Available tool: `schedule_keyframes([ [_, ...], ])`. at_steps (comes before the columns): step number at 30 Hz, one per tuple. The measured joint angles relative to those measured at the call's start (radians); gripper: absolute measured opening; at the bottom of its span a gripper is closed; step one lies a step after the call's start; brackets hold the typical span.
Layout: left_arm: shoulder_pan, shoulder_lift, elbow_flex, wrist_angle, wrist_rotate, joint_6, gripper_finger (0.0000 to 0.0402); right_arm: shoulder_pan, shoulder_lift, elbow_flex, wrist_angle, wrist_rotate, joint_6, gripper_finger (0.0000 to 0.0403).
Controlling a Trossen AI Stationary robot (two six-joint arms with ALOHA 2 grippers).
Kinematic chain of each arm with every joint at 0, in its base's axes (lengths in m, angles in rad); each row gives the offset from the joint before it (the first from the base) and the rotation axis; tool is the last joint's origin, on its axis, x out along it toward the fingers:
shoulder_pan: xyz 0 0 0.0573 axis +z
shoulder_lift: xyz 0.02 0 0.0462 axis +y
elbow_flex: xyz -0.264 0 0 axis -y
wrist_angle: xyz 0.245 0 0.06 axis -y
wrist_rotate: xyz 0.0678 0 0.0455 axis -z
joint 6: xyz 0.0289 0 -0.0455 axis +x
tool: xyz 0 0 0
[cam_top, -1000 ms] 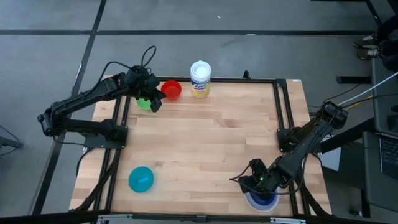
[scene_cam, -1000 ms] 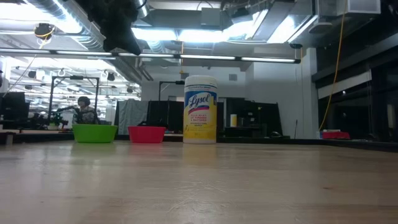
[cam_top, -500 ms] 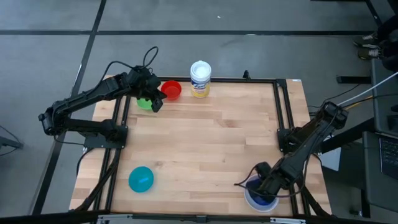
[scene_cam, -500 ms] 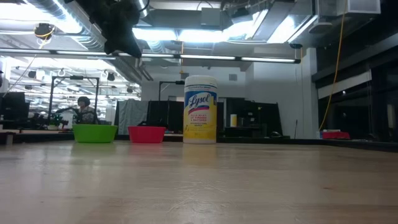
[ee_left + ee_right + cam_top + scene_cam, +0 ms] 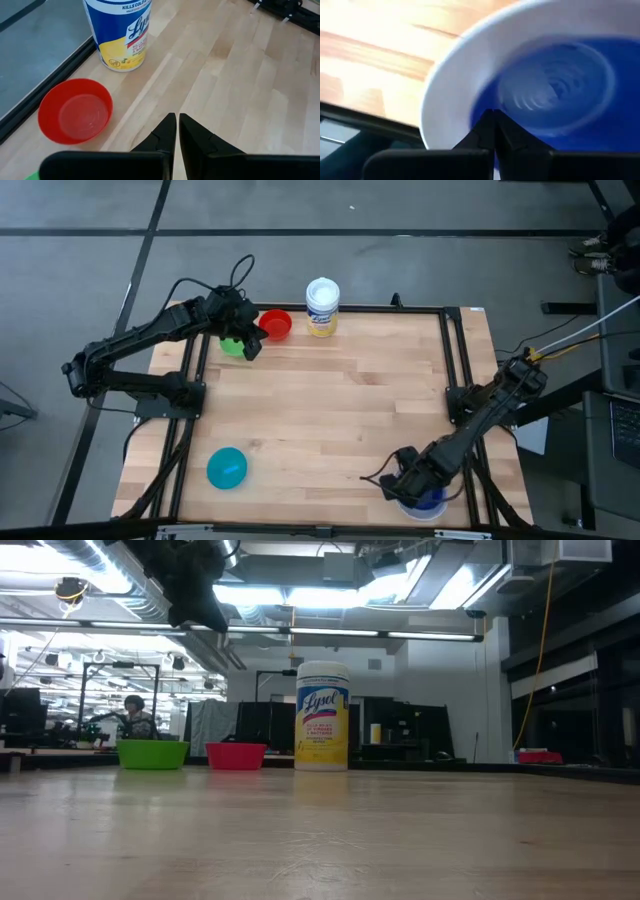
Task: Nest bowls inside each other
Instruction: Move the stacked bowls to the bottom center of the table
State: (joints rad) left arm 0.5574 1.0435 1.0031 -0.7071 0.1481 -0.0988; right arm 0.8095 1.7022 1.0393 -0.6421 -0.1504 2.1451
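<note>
A white bowl (image 5: pixel 420 514) stands at the table's near right corner with the dark blue bowl (image 5: pixel 432 500) nested in it. My right gripper (image 5: pixel 493 111) is shut and points steeply down at the blue bowl's (image 5: pixel 560 85) edge by the white bowl's (image 5: pixel 450 90) inner wall. The cyan bowl (image 5: pixel 227 468) sits upright at the near left. At the far left, the green bowl (image 5: pixel 232 346) and red bowl (image 5: pixel 275 325) rest on their bases. My left gripper (image 5: pixel 176 117) hangs shut above the table beside them. My right gripper comes from above with its shut fingertips (image 5: pixel 487 117) at the dark blue bowl's rim (image 5: pixel 485 100), next to the white bowl's wall. Whether they touch the bowl, I cannot tell. Both bowls sit on the table.
A white tub with a yellow label (image 5: pixel 322 305) stands at the far edge, right of the red bowl. A black frame rail (image 5: pixel 455 360) runs along the table's right side. The middle of the wooden table (image 5: pixel 330 410) is bare.
My right gripper has sunk toward the white bowl and tipped more steeply downward, staying shut. The bowls have kept their places.
</note>
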Motion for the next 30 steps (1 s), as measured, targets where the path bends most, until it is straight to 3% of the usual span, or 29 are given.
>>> schedule_keyframes([
  [13, 0.0, 0.0, 0.0, 0.0, 0.012, 0.019, 0.0018, -0.2, 0.05, 0.0, 0.01, 0.109, -0.222, 0.0],
  [30, 0.0, 0.0, 0.0, 0.0, 0.015, 0.018, 0.0018, -0.466, 0.05, 0.0, 0.031, 0.147, -0.625, 0.0],
])
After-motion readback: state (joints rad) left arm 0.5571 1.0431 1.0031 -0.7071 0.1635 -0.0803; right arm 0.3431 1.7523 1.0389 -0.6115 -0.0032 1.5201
